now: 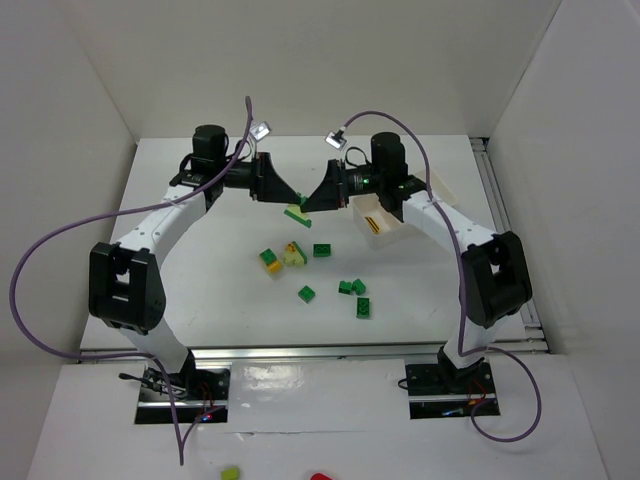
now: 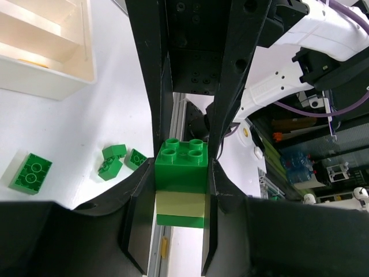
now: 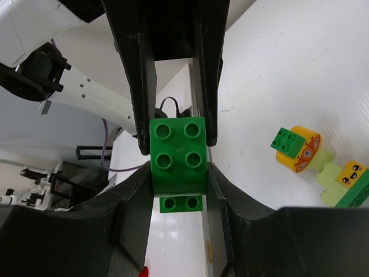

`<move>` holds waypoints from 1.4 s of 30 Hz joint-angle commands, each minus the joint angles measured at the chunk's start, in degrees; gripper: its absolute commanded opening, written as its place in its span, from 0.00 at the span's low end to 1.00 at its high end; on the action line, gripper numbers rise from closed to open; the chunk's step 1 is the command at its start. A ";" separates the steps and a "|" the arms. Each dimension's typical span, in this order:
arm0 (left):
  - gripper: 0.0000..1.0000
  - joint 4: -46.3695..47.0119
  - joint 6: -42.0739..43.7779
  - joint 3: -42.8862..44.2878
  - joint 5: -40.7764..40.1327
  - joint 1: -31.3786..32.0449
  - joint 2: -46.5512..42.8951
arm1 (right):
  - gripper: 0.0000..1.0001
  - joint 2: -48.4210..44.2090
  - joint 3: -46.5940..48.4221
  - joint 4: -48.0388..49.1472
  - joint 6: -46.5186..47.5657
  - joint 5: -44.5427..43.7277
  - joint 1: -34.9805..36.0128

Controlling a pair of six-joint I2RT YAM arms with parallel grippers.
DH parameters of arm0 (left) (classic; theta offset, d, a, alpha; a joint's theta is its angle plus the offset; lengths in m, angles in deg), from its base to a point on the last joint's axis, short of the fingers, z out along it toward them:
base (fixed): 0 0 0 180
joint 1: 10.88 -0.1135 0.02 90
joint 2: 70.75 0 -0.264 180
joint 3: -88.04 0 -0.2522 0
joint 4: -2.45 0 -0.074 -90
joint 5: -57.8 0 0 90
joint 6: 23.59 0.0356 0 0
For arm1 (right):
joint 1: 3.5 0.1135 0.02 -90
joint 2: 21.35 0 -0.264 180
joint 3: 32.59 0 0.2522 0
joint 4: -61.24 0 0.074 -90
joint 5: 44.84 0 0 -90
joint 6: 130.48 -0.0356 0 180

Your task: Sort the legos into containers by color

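Two robot arms meet nose to nose above the middle of a white counter (image 1: 225,300), sharing one small lego stack (image 1: 297,211) that hangs in the air between them. The left gripper (image 2: 182,173) is closed tight on the stack. From its own camera a dark green brick (image 2: 181,164) with four studs sits squarely between its fingers, with a pale yellow-green brick (image 2: 181,203) and a second green piece behind it. The right gripper (image 3: 179,173) comes in from the opposite side. Its fingers lie flush against both sides of the green end brick, so it too has hold of the stack. The white divided tray (image 1: 392,232) sits on the counter just beside the right gripper, partly under that arm, with something orange lying in one compartment. The rest of the legos (image 1: 306,293) lie loose on the counter nearer the arm bases, below the held stack. They are mostly green, with an orange-yellow piece (image 1: 270,262) and a pale one (image 1: 293,254) close together at the left of the group.
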 commanded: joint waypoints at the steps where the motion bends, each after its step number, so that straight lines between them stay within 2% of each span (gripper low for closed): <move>1: 0.12 -4.16 5.47 2.20 2.17 -0.35 -2.76 | 0.11 -2.72 -0.60 2.29 -0.38 -1.52 -0.83; 2: 0.30 -6.10 6.71 3.60 2.16 -0.35 -2.76 | 0.11 -3.25 -0.60 2.29 -0.38 -1.53 -0.83; 3: 0.65 -7.69 7.51 3.61 1.64 -0.35 -2.06 | 0.11 -3.25 -1.12 2.29 -0.38 -1.53 -1.35; 6: 0.90 -7.80 8.04 2.47 1.63 -0.35 -2.57 | 0.11 -3.87 -1.13 1.68 -0.38 -2.06 -1.88; 7: 0.95 -7.79 8.04 1.95 1.63 -0.96 -3.19 | 0.10 -3.87 -1.65 1.07 -0.38 -2.06 -1.88; 13: 0.95 -5.15 6.81 -0.52 2.95 -0.96 -3.72 | 0.10 -4.39 -1.65 1.06 -0.38 -2.06 -2.50; 17: 0.91 -5.15 6.81 -0.52 2.34 -0.35 -2.06 | 0.10 -3.87 -1.13 1.06 -0.38 -1.53 -2.50; 21: 0.91 -2.53 4.80 0.01 1.81 0.79 -0.92 | 0.10 -3.34 -0.08 1.06 -0.38 -0.91 -1.89; 24: 0.84 -1.90 4.79 1.23 1.81 1.32 0.23 | 0.10 -2.82 0.46 1.06 -0.38 -0.91 -1.88; 28: 0.81 -3.31 5.32 2.73 1.81 2.55 1.28 | 0.10 -2.81 0.98 0.54 -0.38 -0.91 -1.36; 32: 0.59 -3.31 5.32 2.73 1.81 3.08 1.29 | 0.10 -2.28 0.98 0.54 -0.38 -0.91 -1.36; 36: 0.13 -0.76 3.56 2.03 1.81 3.08 1.90 | 0.10 -2.28 0.98 0.54 -0.38 -0.91 -0.83; 37: 0.00 -2.06 4.17 2.64 1.81 3.08 2.42 | 0.18 -2.28 0.98 0.54 0.14 -0.91 -0.83; 38: 0.00 -3.30 4.96 2.65 1.81 3.08 2.43 | 0.24 -2.28 0.98 0.01 0.14 -0.91 -0.83; 40: 0.00 -3.92 5.75 2.65 2.33 3.08 2.43 | 0.44 -2.28 0.98 0.01 0.14 -1.44 -0.83; 41: 0.00 -3.92 5.76 2.65 2.34 3.08 2.43 | 0.51 -2.28 0.98 0.01 0.14 -1.44 -0.83; 42: 0.00 -3.92 6.28 2.65 2.34 3.08 2.43 | 0.52 -2.28 1.51 0.01 0.14 -1.44 -0.83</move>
